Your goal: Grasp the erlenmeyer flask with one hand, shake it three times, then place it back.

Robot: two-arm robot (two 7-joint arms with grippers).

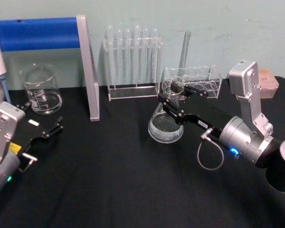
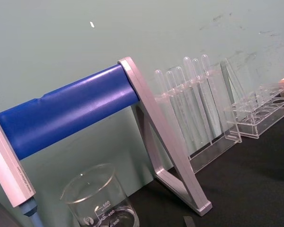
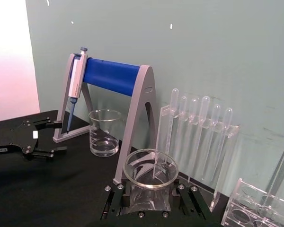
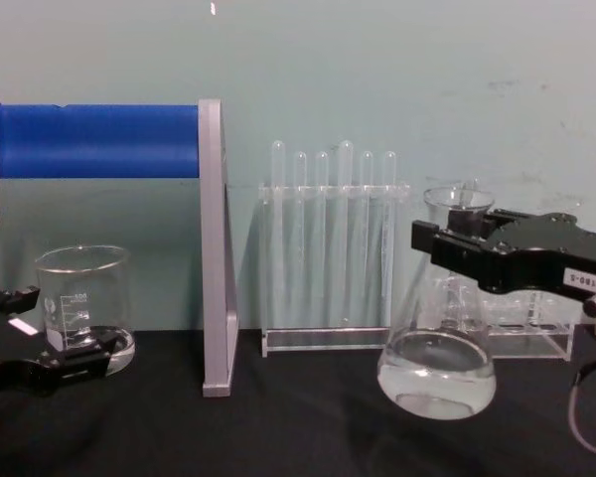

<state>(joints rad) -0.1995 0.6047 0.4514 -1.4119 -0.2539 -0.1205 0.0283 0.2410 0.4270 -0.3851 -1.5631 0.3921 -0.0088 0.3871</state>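
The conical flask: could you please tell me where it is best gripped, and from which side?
Grip the flask by its narrow neck under the flared rim, level from the robot's right, as the right gripper does; the base looks too wide.

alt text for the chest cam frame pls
The right gripper, reaching in from the right, clamps the erlenmeyer flask by its neck; clear liquid sits in its wide base. Behind stand a test tube rack, a blue-barred stand and a beaker; the open left gripper rests low at left.
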